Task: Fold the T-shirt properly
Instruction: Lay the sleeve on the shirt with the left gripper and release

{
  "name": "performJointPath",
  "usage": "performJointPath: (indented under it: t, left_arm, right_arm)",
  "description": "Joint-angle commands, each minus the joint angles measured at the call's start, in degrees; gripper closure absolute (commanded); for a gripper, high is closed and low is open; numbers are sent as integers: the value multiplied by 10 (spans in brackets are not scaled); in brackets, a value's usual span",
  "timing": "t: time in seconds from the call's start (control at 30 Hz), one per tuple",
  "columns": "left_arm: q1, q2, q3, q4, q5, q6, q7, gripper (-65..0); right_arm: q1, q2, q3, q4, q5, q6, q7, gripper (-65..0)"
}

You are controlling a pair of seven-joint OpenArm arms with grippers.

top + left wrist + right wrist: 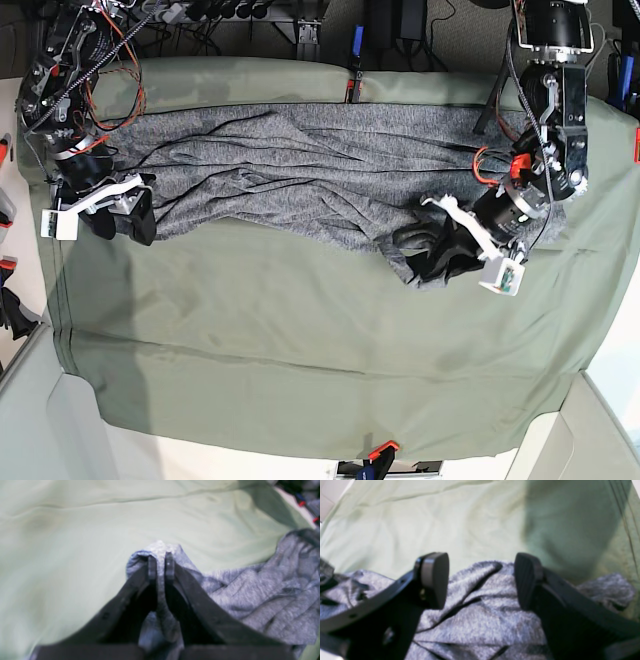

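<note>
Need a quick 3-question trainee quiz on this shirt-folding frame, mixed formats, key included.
1. True or false: the left gripper is shut on the T-shirt.
2. The right gripper is: A) shut on fabric B) open over the T-shirt C) out of view.
3. Fill in: the T-shirt lies on an olive-green ____.

Key: 1 true; 2 B; 3 cloth.
</note>
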Motion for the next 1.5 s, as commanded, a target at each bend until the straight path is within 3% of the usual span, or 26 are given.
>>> performJointPath:
  t: [0.0, 0.27, 0.57, 0.6, 0.7, 0.77, 1.03, 1.47]
  left_arm:
    - [10, -2, -19, 20, -8, -2, -13, 0]
    - [85, -2, -122, 28, -17, -4, -13, -6]
    - [133, 0, -148, 28, -17, -4, -13, -33]
    - [137, 3, -148, 28, -17, -4, -13, -88]
    - [149, 13, -148, 28, -21, -4, -13, -334]
    - [152, 19, -148, 28, -21, -4, -9, -408]
    - [136, 18, -148, 28, -33, 12, 2, -406]
    - [73, -6, -113, -19, 28, 31, 7, -406]
  right_arm:
    - [7, 5, 0, 10, 9, 4, 15, -405]
    - [7, 5, 0, 10, 9, 4, 15, -405]
    - [6, 5, 0, 10, 9, 4, 15, -405]
    - [6, 5, 0, 10, 9, 4, 15, -405]
    - [6, 5, 0, 10, 10, 4, 15, -405]
    - [6, 5, 0, 10, 9, 4, 15, -405]
    - [6, 8, 0, 10, 10, 4, 15, -405]
    - [6, 8, 0, 10, 9, 4, 15, -405]
